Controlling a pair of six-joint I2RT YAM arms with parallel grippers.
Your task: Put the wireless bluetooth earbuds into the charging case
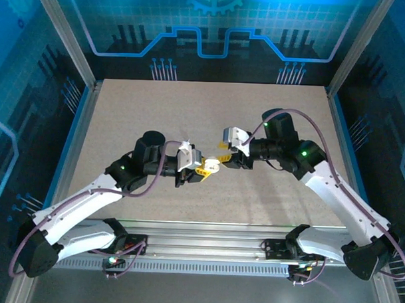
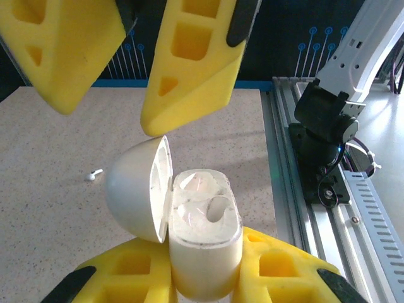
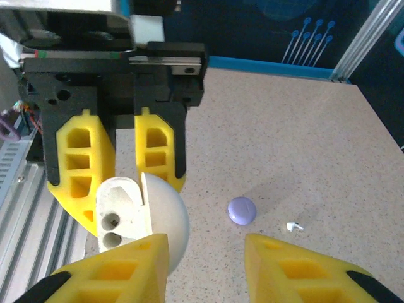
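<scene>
My left gripper (image 2: 205,268) is shut on the body of the white charging case (image 2: 205,246), holding it upright off the table. Its domed lid (image 2: 136,189) hangs open to one side. Two round sockets show in the case's top (image 3: 112,228). My right gripper (image 3: 205,268) hovers just above the case, open, with nothing between its yellow fingers (image 2: 189,69). One small whitish earbud (image 3: 293,226) lies loose on the table, also seen past the lid as a whitish earbud (image 2: 93,175). From above, both grippers meet at the case (image 1: 212,166) at mid-table.
A lavender round piece (image 3: 242,210) lies on the speckled table (image 3: 284,126) close to the earbud. The metal rail (image 2: 284,189) at the near edge and the right arm's base (image 2: 325,126) stand beside the case. Frame posts (image 1: 66,40) border the table.
</scene>
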